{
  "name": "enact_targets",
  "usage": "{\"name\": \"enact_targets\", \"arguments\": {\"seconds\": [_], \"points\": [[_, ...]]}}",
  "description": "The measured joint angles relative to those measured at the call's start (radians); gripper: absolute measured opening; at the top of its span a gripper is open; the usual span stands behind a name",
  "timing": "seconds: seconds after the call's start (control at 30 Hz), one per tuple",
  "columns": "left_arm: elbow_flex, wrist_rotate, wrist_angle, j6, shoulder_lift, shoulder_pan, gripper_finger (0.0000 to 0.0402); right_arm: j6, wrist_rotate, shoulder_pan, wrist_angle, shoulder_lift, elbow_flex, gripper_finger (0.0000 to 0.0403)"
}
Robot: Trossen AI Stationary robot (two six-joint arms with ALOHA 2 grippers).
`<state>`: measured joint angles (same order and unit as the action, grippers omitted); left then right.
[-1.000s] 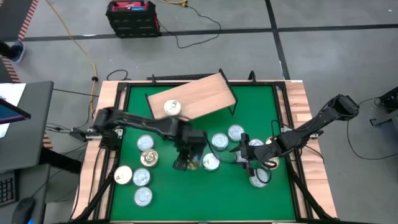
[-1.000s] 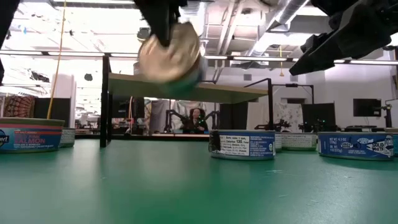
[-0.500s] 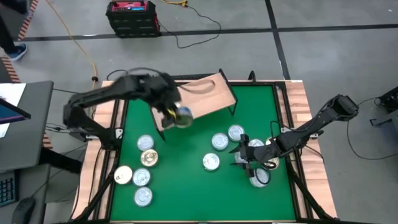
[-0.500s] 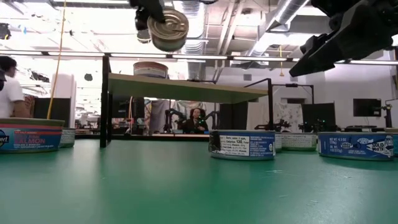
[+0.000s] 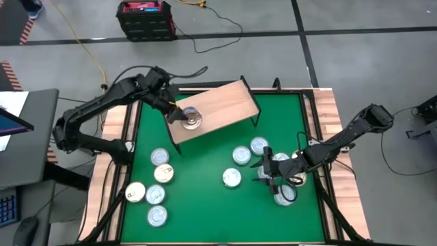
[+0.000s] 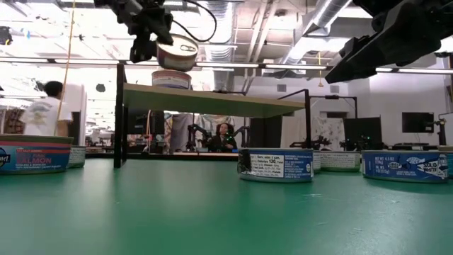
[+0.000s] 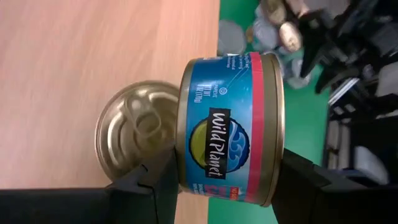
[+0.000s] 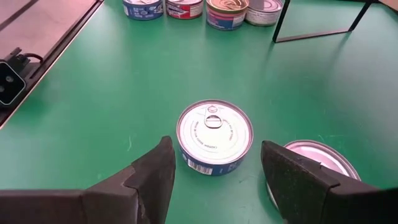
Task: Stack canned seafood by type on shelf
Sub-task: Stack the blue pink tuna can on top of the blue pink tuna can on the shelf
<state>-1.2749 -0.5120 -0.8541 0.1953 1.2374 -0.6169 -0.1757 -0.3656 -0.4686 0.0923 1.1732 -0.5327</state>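
Viewing high: left gripper (image 5: 183, 116) over shelf (image 5: 232, 102), fingers pinching can (image 5: 192, 119); right gripper (image 5: 268, 172) above tabletop (image 5: 205, 205), fingers spread, empty. Low: held can (image 6: 177, 54) hangs above shelved can (image 6: 171, 78). Left wrist: tin (image 7: 230, 127) looks rigid, slick; grip rim sides. Label partly hidden.

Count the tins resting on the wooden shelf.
1: a tin sits near the shelf's left end. The left gripper holds a second tin just above it, not set down. None appears hidden.
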Motion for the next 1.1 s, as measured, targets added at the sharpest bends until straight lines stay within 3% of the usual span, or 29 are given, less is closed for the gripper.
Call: {"name": "enact_targets", "arguments": {"seconds": [0.2,0.73,0.9,1.1], "points": [[0.004,-0.050,0.017,0.023,0.006,-0.026,0.0184,0.000,0.000,0.000,-0.001,0.000,0.000,0.0265],[0.005,0.003,-0.009,0.077,0.008,-0.036,0.0187,0.000,0.001,-0.001,0.002,0.000,0.000,0.0265],[0.004,0.067,-0.026,0.107,0.006,-0.034,0.0215,-0.001,0.001,-0.001,0.005,0.000,0.000,0.0265],[0.004,0.074,-0.028,0.107,0.007,-0.034,0.0262,0.000,0.001,-0.001,0.005,0.000,0.000,0.0265]]}}
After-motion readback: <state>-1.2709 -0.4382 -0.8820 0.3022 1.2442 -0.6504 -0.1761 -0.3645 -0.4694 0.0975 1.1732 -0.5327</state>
